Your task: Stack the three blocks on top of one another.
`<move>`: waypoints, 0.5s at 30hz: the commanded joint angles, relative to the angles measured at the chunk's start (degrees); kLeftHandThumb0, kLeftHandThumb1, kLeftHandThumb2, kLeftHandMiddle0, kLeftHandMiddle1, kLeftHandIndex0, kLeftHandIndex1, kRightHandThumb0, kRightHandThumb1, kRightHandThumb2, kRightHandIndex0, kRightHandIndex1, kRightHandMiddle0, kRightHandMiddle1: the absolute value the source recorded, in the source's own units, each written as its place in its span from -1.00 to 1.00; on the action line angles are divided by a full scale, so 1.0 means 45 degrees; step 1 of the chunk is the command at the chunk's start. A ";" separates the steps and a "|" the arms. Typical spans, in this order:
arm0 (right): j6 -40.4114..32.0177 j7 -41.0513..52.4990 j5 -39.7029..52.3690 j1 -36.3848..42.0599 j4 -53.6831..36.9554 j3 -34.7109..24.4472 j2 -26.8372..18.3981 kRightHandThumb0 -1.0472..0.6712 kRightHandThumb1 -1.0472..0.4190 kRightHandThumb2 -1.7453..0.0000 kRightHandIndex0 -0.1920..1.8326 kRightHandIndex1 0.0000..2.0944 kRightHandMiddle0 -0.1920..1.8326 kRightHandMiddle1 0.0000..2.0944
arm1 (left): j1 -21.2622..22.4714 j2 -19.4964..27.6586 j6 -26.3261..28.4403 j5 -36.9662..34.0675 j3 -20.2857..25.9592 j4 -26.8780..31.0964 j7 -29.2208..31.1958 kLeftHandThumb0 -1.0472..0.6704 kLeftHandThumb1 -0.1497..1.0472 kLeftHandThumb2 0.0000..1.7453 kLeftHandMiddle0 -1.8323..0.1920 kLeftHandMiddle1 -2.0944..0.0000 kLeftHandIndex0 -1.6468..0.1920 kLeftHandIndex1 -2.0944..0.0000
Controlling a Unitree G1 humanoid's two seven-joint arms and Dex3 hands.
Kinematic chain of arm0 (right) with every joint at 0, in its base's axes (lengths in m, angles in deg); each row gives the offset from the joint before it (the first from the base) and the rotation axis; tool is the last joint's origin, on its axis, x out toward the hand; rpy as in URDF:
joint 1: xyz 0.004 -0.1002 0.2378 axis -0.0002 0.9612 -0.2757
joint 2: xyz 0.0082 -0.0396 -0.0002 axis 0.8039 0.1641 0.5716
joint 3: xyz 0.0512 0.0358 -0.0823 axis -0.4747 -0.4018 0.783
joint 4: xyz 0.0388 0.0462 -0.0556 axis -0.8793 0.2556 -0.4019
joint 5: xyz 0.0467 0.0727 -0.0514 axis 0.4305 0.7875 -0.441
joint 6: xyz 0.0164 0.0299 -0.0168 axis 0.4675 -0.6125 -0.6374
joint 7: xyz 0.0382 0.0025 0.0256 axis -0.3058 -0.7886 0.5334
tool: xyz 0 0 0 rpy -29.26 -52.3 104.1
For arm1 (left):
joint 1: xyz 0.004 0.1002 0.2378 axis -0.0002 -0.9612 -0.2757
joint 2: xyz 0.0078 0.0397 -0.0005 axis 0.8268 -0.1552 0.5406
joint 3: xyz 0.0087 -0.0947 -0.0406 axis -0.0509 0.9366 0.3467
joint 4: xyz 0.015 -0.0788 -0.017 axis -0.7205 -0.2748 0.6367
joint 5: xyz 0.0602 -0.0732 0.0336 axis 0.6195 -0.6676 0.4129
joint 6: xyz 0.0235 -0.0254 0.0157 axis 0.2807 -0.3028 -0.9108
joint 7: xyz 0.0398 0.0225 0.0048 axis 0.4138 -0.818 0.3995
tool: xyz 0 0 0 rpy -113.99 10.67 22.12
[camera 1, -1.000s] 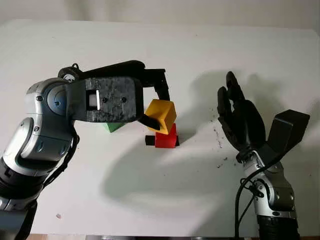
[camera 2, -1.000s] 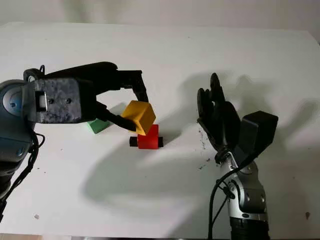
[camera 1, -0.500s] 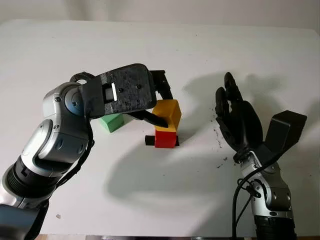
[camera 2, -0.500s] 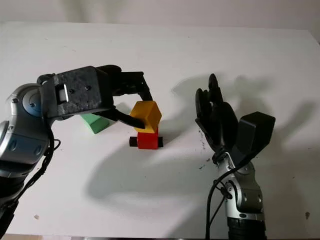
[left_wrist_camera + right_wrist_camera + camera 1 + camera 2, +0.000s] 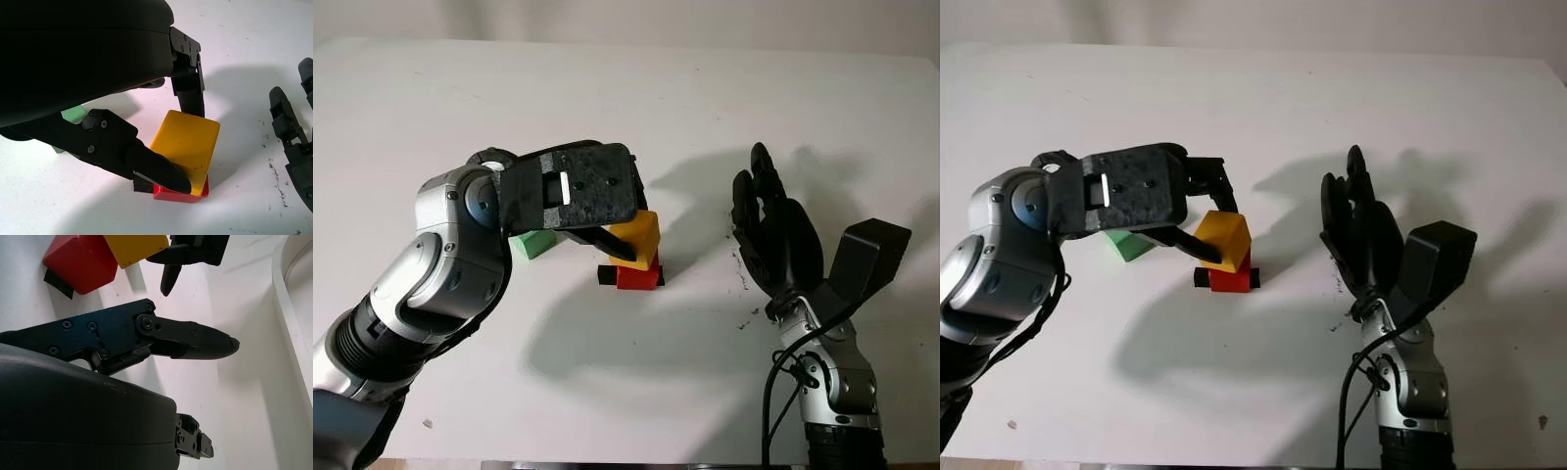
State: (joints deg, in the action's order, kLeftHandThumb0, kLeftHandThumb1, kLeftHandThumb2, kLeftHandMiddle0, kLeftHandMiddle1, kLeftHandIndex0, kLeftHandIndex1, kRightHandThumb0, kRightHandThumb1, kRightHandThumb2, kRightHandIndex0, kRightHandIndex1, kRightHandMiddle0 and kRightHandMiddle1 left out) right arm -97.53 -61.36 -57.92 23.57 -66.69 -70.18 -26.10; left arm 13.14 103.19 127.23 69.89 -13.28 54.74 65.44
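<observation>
My left hand [image 5: 628, 227] is shut on the yellow block [image 5: 637, 237], its black fingers [image 5: 159, 170] pinching two opposite sides. The yellow block [image 5: 186, 149] sits tilted on top of the red block [image 5: 636, 278], which stands on the white table near its middle. The red block's edge [image 5: 181, 194] peeks out under the yellow one. A green block [image 5: 532, 243] lies on the table to the left, partly hidden behind my left hand. My right hand [image 5: 773, 235] is open, held upright above the table to the right of the stack and apart from it.
A small black piece [image 5: 606, 275] lies against the red block's left side. The white table [image 5: 636, 372] has dark specks [image 5: 744, 318] near my right hand. The table's far edge [image 5: 626, 41] runs along the top.
My left hand has lowered the yellow block down onto the red block and swung slightly right, uncovering more of the green block. The right hand has barely moved.
</observation>
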 commanded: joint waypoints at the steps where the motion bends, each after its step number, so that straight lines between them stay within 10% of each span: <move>1: 0.0200 0.0031 0.0030 0.0128 -0.0031 -0.0063 -0.0024 -0.53 -1.00 0.38 -1.00 -1.00 -1.00 -1.00 | 0.0331 0.0045 0.0030 0.0124 -0.0150 0.0067 -0.0004 -0.16 1.00 -0.86 0.62 0.96 0.56 -0.65; 15: 0.0317 0.0016 -0.0033 0.0153 0.0012 -0.0035 0.0017 -0.52 -1.00 0.38 -1.00 -1.00 -1.00 -1.00 | 0.0120 -0.0372 -0.0139 0.0065 0.0040 0.0045 -0.0411 -0.16 1.00 -0.88 0.57 0.94 0.53 -0.62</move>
State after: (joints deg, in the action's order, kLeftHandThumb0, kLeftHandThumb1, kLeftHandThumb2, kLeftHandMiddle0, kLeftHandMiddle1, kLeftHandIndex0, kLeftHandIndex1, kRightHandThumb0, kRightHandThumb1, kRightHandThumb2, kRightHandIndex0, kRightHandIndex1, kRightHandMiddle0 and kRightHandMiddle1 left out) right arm -97.13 -61.29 -58.08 23.66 -66.67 -70.14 -26.04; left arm 13.13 102.00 126.69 70.38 -13.73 54.62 64.06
